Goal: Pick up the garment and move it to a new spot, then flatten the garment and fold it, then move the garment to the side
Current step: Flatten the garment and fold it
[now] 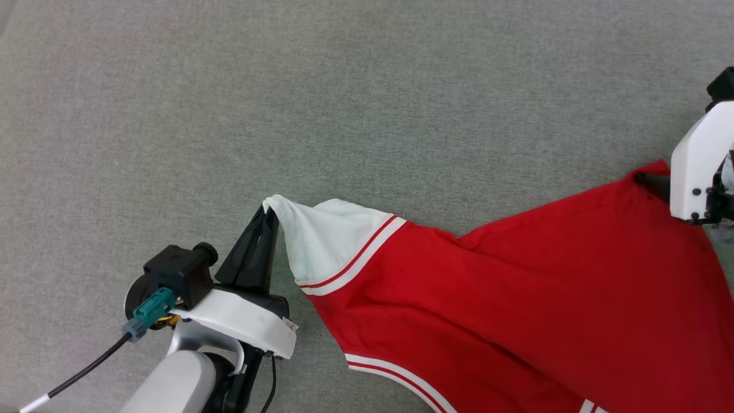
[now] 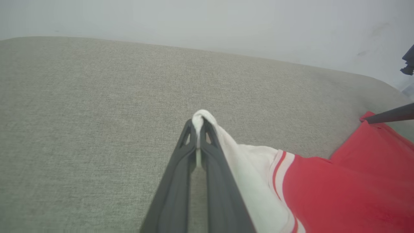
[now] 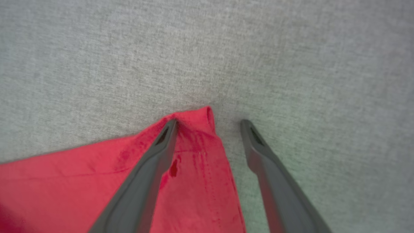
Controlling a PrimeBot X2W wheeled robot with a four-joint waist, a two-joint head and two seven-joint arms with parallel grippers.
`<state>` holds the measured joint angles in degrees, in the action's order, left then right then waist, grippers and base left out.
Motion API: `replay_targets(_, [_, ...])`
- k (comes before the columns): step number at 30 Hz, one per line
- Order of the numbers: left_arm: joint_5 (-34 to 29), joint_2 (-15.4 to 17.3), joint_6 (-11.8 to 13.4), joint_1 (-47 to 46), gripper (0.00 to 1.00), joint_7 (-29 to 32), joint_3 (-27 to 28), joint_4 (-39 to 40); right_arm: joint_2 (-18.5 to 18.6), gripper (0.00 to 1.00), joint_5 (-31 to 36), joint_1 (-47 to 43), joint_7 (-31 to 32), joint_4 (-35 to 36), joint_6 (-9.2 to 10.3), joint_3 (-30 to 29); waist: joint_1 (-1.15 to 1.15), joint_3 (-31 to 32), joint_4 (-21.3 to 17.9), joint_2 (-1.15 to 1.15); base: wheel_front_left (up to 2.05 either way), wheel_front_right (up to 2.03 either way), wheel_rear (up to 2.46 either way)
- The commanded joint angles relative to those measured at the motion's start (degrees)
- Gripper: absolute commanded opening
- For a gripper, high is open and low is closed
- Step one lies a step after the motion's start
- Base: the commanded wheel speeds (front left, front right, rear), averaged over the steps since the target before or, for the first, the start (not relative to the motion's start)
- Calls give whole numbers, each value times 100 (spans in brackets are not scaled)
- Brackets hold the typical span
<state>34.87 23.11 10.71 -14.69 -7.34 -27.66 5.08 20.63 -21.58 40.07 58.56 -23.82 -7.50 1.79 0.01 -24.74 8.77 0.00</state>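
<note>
Left gripper [image 1: 269,215] pinching jersey [image 1: 516,298] sleeve, 9 o'clock; right gripper [image 3: 209,121] spread over 3 o'clock corner, needing grip before stretching.

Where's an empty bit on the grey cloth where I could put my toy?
The far stretch of the grey woven surface, beyond the red jersey with white sleeves, is bare; so is the side left of the left gripper. The near right is crowded: the jersey spreads there, out to the right gripper.

Red garment [image 1: 516,287], white sleeve lifted, spread on grey fabric.
</note>
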Motion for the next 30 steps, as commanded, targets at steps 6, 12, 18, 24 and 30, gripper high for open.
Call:
replay_targets(6, [13, -19, -29, -57, 0, -82, -8, -165, -246, 0, 35, -314, 258, -354, 1, 162, -1, 63, 6, 0, 0, 0, 0])
replay_targets(12, [-52, 112, 30, 52, 0, -46, -7, -323, -159, 0, 99, -198, -387, -195, 2, 76, -1, 559, -127, 0, 0, 0, 0])
replay_targets(18, [-115, 398, 122, -53, 0, 28, 164, -392, -105, 0, 109, -257, -1204, -161, 2, 194, -1, 1329, -363, 0, 0, 0, 0])
replay_targets(24, [-19, 567, 14, -468, 0, 194, 318, -672, -234, 0, 93, -290, -1946, -276, 2, 295, -1, 1996, -685, 0, 0, 0, 0])
replay_targets(30, [240, 448, -172, -1208, 0, 326, 520, -1294, -357, 0, 46, -119, -2519, -443, 2, 388, -1, 2301, -914, 0, 0, 0, 0])
